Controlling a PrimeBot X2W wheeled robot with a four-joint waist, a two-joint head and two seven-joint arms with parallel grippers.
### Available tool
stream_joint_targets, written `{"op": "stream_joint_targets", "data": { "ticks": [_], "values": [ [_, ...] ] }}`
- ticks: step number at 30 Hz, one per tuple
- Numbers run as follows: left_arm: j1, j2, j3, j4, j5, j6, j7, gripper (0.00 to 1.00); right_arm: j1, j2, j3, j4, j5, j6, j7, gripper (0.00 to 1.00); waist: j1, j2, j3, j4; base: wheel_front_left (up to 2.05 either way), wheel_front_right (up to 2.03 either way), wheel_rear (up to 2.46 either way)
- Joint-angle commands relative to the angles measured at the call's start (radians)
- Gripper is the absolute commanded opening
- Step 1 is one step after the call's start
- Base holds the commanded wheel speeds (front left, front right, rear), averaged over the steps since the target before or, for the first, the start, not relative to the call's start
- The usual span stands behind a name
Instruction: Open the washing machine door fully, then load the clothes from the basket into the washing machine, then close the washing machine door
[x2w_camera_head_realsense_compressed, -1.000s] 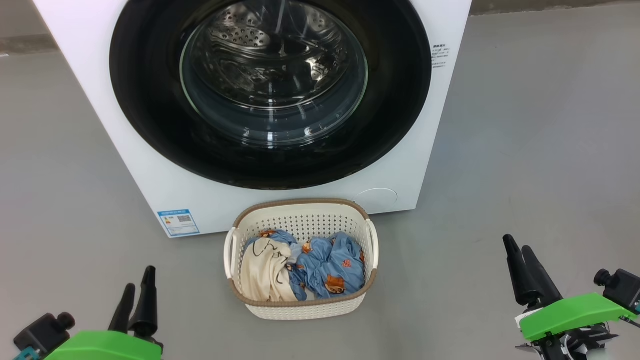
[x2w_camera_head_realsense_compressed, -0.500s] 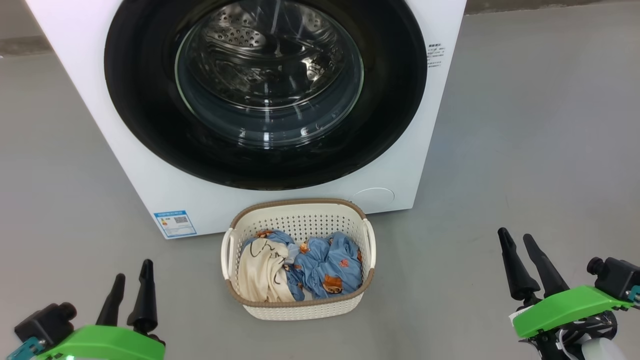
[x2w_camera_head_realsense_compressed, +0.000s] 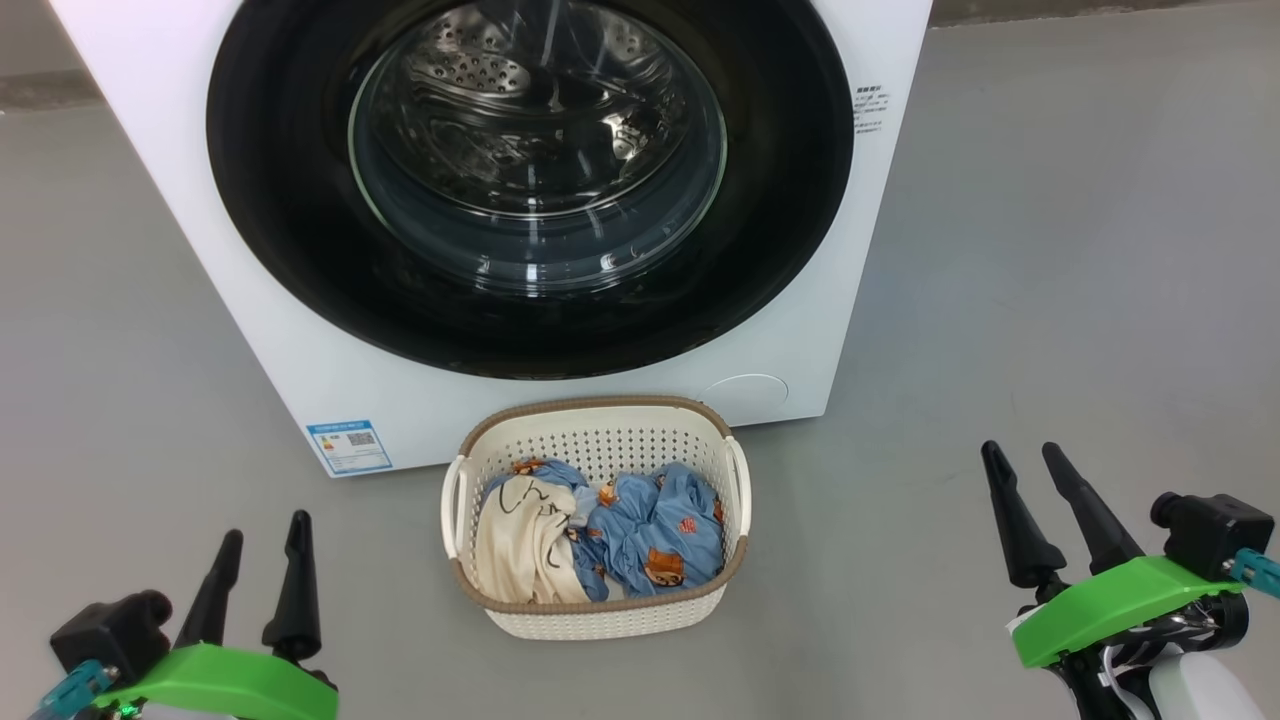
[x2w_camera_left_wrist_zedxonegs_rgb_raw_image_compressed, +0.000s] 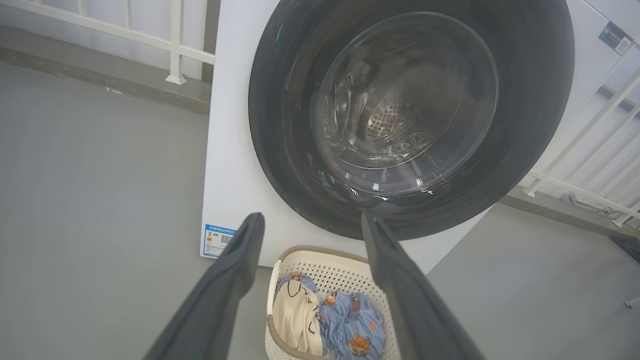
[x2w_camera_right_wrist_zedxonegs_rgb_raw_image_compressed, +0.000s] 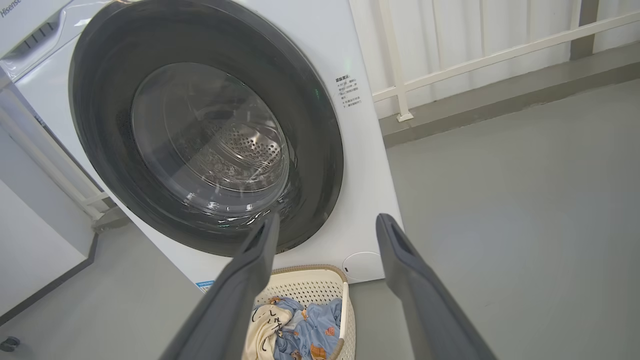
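Both pairs of jaws have edged forward, spread and empty, yet the washing machine door stays shut

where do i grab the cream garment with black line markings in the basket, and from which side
Pinch a raised fold near the middle of the cream garment, coming straight down from above: the walls of the white perforated plastic basket close off every side. It fills the basket's left half beside the light blue bear-print garment, so the open left gripper probably suits.
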Motion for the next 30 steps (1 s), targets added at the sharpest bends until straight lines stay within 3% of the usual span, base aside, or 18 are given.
{"op": "stream_joint_targets", "data": {
  "ticks": [1,30],
  "values": [
    [-0.053,0.03,0.022,-0.024,0.038,-0.002,-0.016,1.0,-0.044,-0.02,0.022,-0.019,-0.042,0.001,-0.015,1.0,-0.0001,-0.0001,0.0,-0.001,0.0,0.0,0.0],
    [-0.064,0.039,0.062,0.029,0.393,-0.001,-0.104,1.0,-0.088,-0.079,0.089,0.038,-0.36,0.002,-0.102,1.0,-0.0001,-0.0001,-0.012,-0.001,0.0,0.0,0.0]
  ]
}}
